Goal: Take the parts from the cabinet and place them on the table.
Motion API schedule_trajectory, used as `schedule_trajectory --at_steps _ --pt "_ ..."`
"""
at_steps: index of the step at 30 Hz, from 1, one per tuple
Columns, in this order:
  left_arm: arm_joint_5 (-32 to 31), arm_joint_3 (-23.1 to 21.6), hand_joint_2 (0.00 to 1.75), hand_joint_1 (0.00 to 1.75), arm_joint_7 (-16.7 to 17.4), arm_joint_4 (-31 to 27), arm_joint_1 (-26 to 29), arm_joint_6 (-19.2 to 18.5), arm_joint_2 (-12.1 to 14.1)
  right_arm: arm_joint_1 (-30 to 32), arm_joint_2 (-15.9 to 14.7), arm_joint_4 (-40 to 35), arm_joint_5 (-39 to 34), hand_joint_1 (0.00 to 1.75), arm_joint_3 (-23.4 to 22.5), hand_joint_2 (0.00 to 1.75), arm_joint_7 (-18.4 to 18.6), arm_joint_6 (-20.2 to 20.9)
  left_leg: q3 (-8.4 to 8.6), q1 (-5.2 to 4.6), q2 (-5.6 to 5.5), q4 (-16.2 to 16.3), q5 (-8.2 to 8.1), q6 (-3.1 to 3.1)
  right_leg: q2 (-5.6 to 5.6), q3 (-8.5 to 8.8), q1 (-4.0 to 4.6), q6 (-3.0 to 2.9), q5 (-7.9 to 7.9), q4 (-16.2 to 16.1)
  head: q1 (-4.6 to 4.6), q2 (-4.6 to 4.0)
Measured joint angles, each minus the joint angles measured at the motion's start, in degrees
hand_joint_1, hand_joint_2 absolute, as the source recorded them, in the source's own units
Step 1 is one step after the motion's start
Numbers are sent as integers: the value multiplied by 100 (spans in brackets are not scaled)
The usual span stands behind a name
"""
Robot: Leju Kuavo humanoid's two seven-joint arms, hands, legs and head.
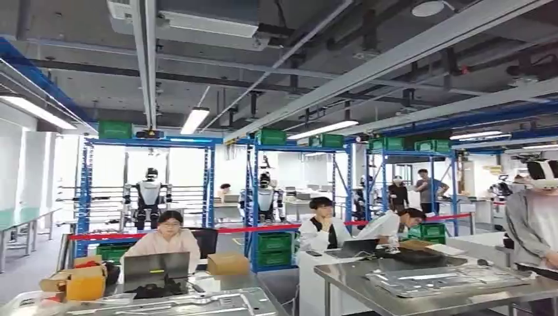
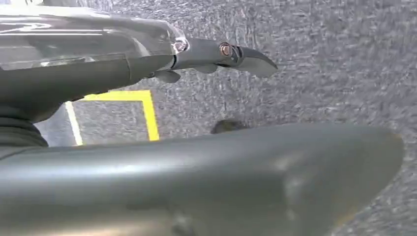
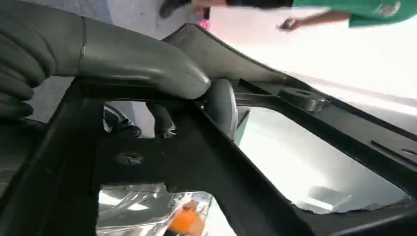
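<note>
Right hand (image 3: 147,73): grips a black frame part (image 3: 221,167); the thick grey thumb lies across the top of one bar, darker fingers curl in under the same bar.
Part: a flat black frame with large open windows and a raised boss on one rail; held off any surface in the right wrist view, tilted across the picture.
Left hand (image 2: 196,147): holds nothing; the thumb crosses the foreground, one dark finger (image 2: 231,54) reaches out straight. Fingers apart.
Floor (image 2: 319,73): grey and speckled beneath the left hand, with a yellow tape corner (image 2: 147,113) on it.
Right table (image 1: 434,293): steel top at the right of the head view, carrying a flat metal panel (image 1: 447,276).
Near surface (image 1: 197,304): a second metal panel at the lower left edge, with a yellow box (image 1: 85,284) and a laptop (image 1: 156,266) just behind it.
Racks (image 1: 210,191): blue shelving across the hall, green crates (image 1: 273,242) on the shelves.
People: three seated at desks in the middle ground; one standing at the right edge beside the table.
</note>
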Motion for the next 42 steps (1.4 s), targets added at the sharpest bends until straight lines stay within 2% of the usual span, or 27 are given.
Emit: schedule_trajectory --at_steps 1,3,4,5,6,8,14,15,16,17,18,19,20,21,22,23,26,28,29,31,32,33,34,36,37,38,42 --pt "0 0 0 0 -2 0 11 0 0 6 2 4 0 175 0 175 -2 0 5 27 17 1 70 -29 -71 3 -7 13 -9 2 2 0" --pt "0 0 0 0 -17 0 24 -2 9 2 2 4 0 175 0 175 -11 -2 390 72 86 -734 497 -88 -193 5 -34 65 -43 36 2 0" --pt "0 0 0 0 -31 0 20 -2 15 1 7 4 2 175 0 175 -20 -2 705 86 189 -1315 750 -113 -255 16 -58 108 -73 69 0 0" --pt "0 -2 0 0 -42 0 6 -2 13 0 7 4 2 175 -2 175 -26 -2 889 66 450 -1676 734 -133 -300 18 -41 162 -112 111 2 0" --pt "2 -2 0 0 -50 2 -7 -4 9 -6 7 4 4 175 -7 175 -31 -9 873 49 399 -1679 752 -17 -338 3 -6 204 -139 148 2 0" --pt "7 -4 0 0 -70 2 16 -4 11 -3 7 2 15 175 -7 175 -35 -11 849 16 305 -1646 732 72 -388 35 -9 238 -133 128 0 2" --pt "7 -4 0 0 -72 2 27 0 11 -4 7 2 17 175 -11 175 -35 -9 842 -3 255 -1644 730 108 -428 54 -26 261 -129 119 -2 0" --pt "7 -4 0 0 -72 2 26 2 13 -9 7 2 17 175 -13 175 -35 -9 853 15 203 -1661 752 162 -409 56 -52 313 -171 125 0 2" --pt "7 -7 0 0 -72 2 4 2 15 -3 4 -7 17 175 -22 175 -39 -9 846 23 89 -1664 769 239 55 -224 -74 327 -671 831 0 0" --pt "4 -13 0 0 -72 2 6 0 15 21 -2 7 18 175 -26 175 -39 -9 842 -42 -121 -1662 778 285 120 -830 -63 294 -1040 2056 0 0" --pt "4 -15 0 0 -72 2 10 0 15 21 -2 9 18 175 -26 175 -39 -9 848 -59 -197 -1662 779 287 134 -767 -50 258 -863 1880 0 0" --pt "4 -20 0 0 -72 2 12 0 15 18 -2 9 15 175 -31 175 -39 -9 857 -73 -280 -1662 781 290 163 -579 -27 211 -590 1445 0 0" --pt "7 -24 0 0 -72 2 10 0 15 15 0 7 11 175 -35 175 -39 -9 868 -88 -356 -1662 783 292 246 -339 -6 143 -300 906 0 0" --pt "7 -39 0 0 -72 2 6 0 9 14 0 7 11 175 -48 175 -39 -17 871 -75 -378 -1663 783 294 418 -114 33 51 -63 384 0 0" --pt "9 -48 0 0 -72 7 0 -7 -15 15 0 9 15 175 -63 175 -35 -37 859 -100 -411 -1661 790 285 478 -61 27 -6 -138 268 11 0" --pt "22 -48 0 0 -70 7 8 -4 -2 3 2 7 15 175 -68 175 -29 -68 831 -47 -472 -1657 804 259 466 -40 50 27 -107 181 7 2" --pt "30 -48 0 0 -74 7 57 -7 0 8 13 9 7 175 -79 175 -13 -79 810 -45 -532 -1701 842 162 426 -34 45 11 -70 114 4 0" --pt "33 -48 0 0 -81 7 48 -7 -11 12 50 17 -2 175 -81 175 -13 -79 716 -66 -166 -1470 605 124 342 4 1 -5 -15 20 7 0" --pt "33 -50 0 0 -94 7 21 -4 -4 22 50 20 -2 175 -83 175 -13 -79 541 -47 -74 -1085 369 94 290 0 1 -5 -16 20 7 0" --pt "33 -50 0 0 -101 7 -3 -4 0 69 48 37 2 175 -87 175 -13 -83 126 -8 -13 -175 -11 34 187 -11 -1 -4 -19 22 7 0" --pt "33 -50 0 0 -101 7 5 -4 0 92 50 48 0 175 -87 175 -13 -83 46 17 0 23 -24 7 152 -10 -8 3 -22 23 7 0" --pt "33 -52 0 0 -98 7 19 -4 0 105 48 55 2 175 -90 175 -11 -83 108 41 14 -74 82 -21 131 -6 -21 17 -30 25 7 0" --pt "33 -52 0 0 -101 7 26 -4 0 110 48 59 2 175 -98 175 -9 -83 302 67 34 -434 297 -52 115 0 -36 39 -42 33 7 0" --pt "33 -52 0 0 -105 7 19 -7 4 104 52 59 0 175 -105 175 -9 -85 869 119 87 -1494 775 -121 91 15 -79 129 -99 100 7 0" --pt "35 -52 0 0 -105 9 8 -9 -4 109 50 59 0 175 -109 175 -9 -87 942 81 94 -1618 628 -132 85 -14 -47 189 -135 135 7 0" --pt "35 -52 0 0 -111 9 -3 -9 -4 107 50 57 7 175 -114 175 0 -94 926 82 72 -1636 652 -6 84 -40 -39 217 -146 190 -2 0" --pt "35 -55 0 0 -120 9 39 -33 -2 106 52 55 0 175 -122 175 7 -96 926 63 64 -1629 640 177 88 -17 -79 324 -194 186 0 2"
